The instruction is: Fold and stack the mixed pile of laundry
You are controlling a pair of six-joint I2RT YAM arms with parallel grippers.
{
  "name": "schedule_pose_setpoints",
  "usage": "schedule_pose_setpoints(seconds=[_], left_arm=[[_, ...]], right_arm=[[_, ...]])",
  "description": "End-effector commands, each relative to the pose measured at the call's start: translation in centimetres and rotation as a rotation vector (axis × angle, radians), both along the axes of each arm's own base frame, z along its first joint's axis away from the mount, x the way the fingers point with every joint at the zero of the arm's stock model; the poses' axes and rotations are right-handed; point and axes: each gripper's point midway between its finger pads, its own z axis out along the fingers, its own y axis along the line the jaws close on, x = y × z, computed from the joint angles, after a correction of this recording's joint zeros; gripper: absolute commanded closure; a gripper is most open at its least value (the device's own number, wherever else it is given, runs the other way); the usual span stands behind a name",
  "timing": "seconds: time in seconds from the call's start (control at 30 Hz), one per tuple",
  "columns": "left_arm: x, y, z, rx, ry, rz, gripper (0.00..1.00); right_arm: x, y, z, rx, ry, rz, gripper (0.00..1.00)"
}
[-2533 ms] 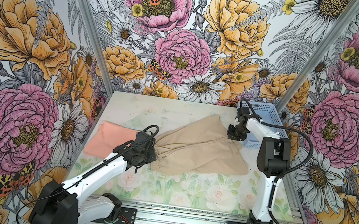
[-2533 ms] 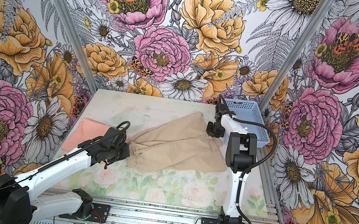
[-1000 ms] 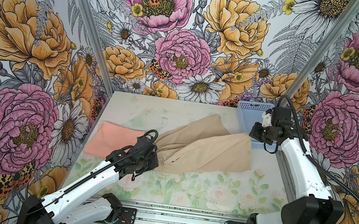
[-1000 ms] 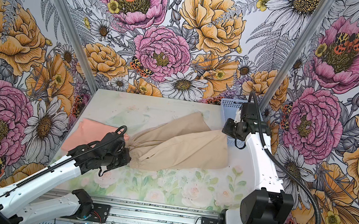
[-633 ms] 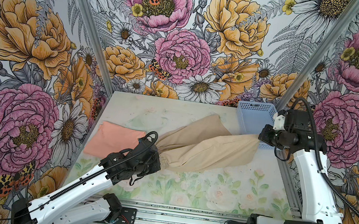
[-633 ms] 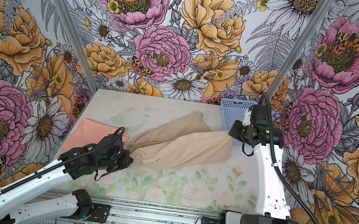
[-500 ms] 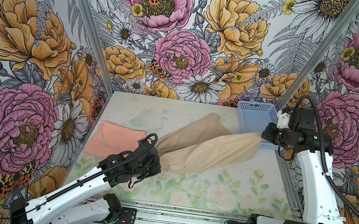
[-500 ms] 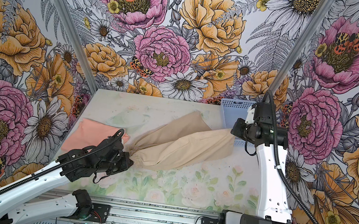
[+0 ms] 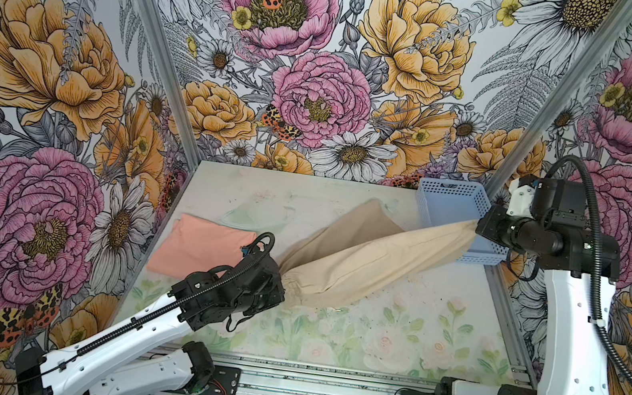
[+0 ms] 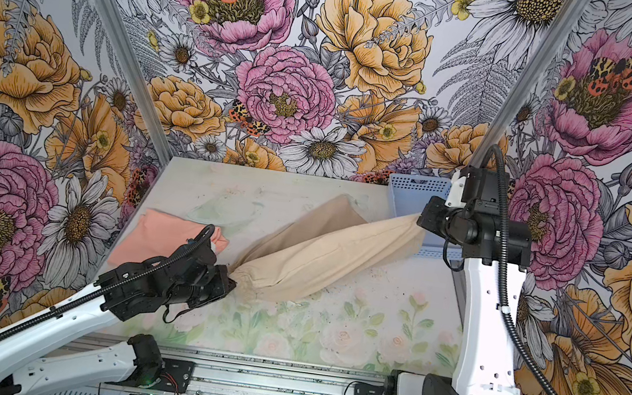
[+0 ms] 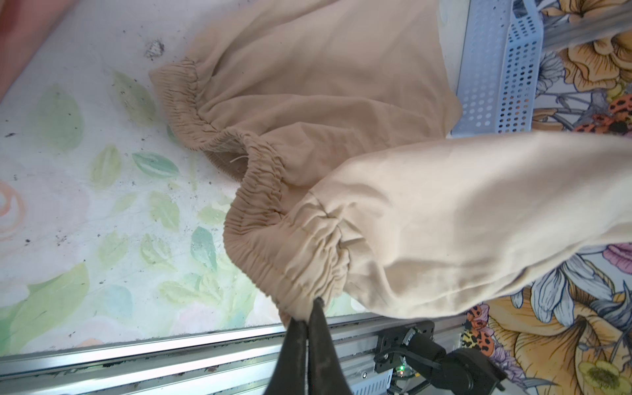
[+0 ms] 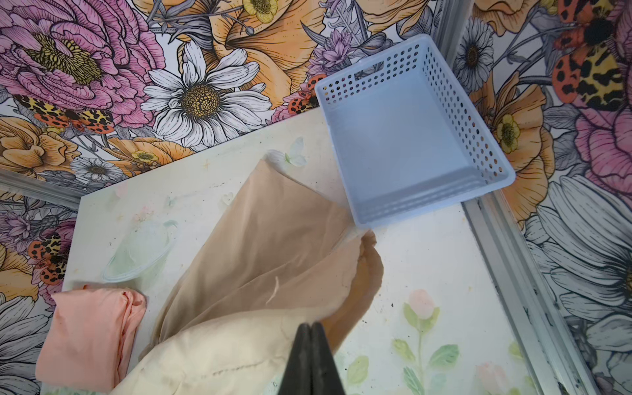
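Note:
The beige garment [image 9: 365, 256] hangs stretched in a diagonal roll between both grippers across the middle of the table. My left gripper [image 11: 309, 309] is shut on its gathered elastic waistband, low near the table's front left [image 9: 280, 281]. My right gripper [image 12: 310, 326] is shut on the opposite end of the cloth, raised in front of the basket [image 9: 478, 225]. Part of the garment [image 12: 246, 260] still trails on the table behind the roll. The peach-pink T-shirt [image 9: 198, 245] lies folded flat at the left of the table, just behind the left arm; its chest graphic is hidden.
A light blue perforated basket [image 9: 451, 205] stands empty in the back right corner, partly behind the lifted cloth and the right gripper. Floral walls close in the table on three sides. A metal rail [image 11: 136, 349] runs along the front edge.
My right gripper has carried its end of the beige garment rightward and up to the basket's front. The cloth has drawn out into a taut roll. My left gripper has shifted slightly toward the front.

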Motion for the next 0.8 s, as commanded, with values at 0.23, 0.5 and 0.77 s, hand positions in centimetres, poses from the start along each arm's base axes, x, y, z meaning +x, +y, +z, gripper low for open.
schedule_pose_setpoints(seconds=[0.23, 0.5, 0.77], left_arm=[[5.3, 1.0, -4.0, -0.070, 0.006, 0.057, 1.00], [4.4, 3.3, -7.0, -0.082, 0.072, 0.142, 1.00], [5.9, 3.9, -8.4, -0.053, 0.103, 0.143, 1.00]], right_arm=[[11.0, 3.9, -1.9, -0.052, -0.007, 0.099, 1.00], [18.0, 7.4, -4.1, -0.058, 0.002, 0.176, 1.00], [23.8, 9.2, -9.1, -0.021, 0.036, 0.203, 1.00]])
